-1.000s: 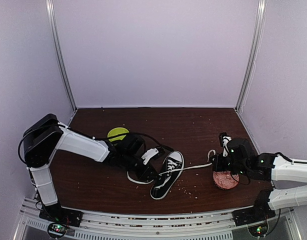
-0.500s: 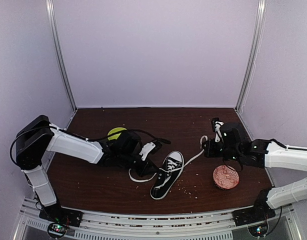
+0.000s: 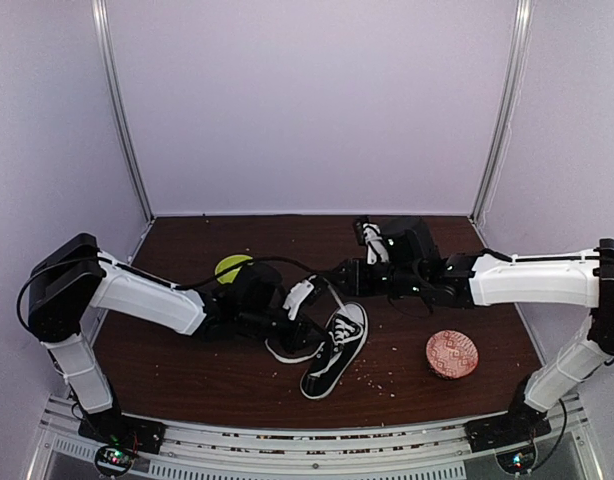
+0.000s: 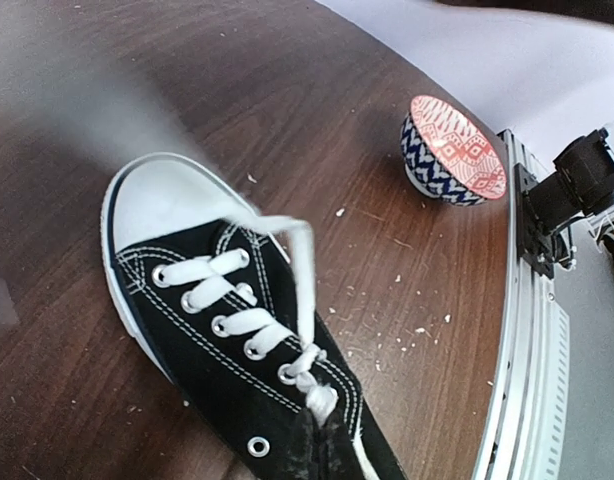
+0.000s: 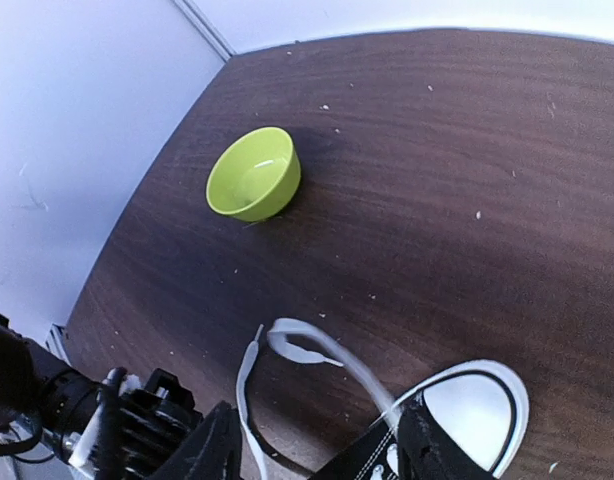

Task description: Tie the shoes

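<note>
Roughly mid-table, nearer the near edge, one sneaker (image 3: 334, 352) is seen lying on its sole, toe cap turned toward the far edge and heel toward the near edge. Upper is black canvas with white stitching and metal eyelets; sole and rounded toe cap are smooth white rubber. Flat white laces (image 4: 299, 290) are crossed through the eyelets, with a twist at the top of the lacing. One strand is lifted off the shoe but slack, and looks blurred. Another strand is left as a loose loop on the table beside the shoe toward the left edge.

The left gripper (image 3: 309, 328) is clenched at the left side of the shoe. In the left wrist view the raised strand is seen running into its dark fingers, so it is taken as grasping the laces. The right gripper (image 5: 319, 420) is held over the toe end, fingers spread apart with nothing between them.

Table (image 3: 407, 240) is dark brown wood grain, sprinkled with white crumbs (image 4: 407, 330). A round, glossy lime-green bowl (image 5: 253, 173) is placed toward the left edge. A second round bowl (image 4: 452, 150), red-patterned inside and blue-and-white outside, is placed near the right near corner.
</note>
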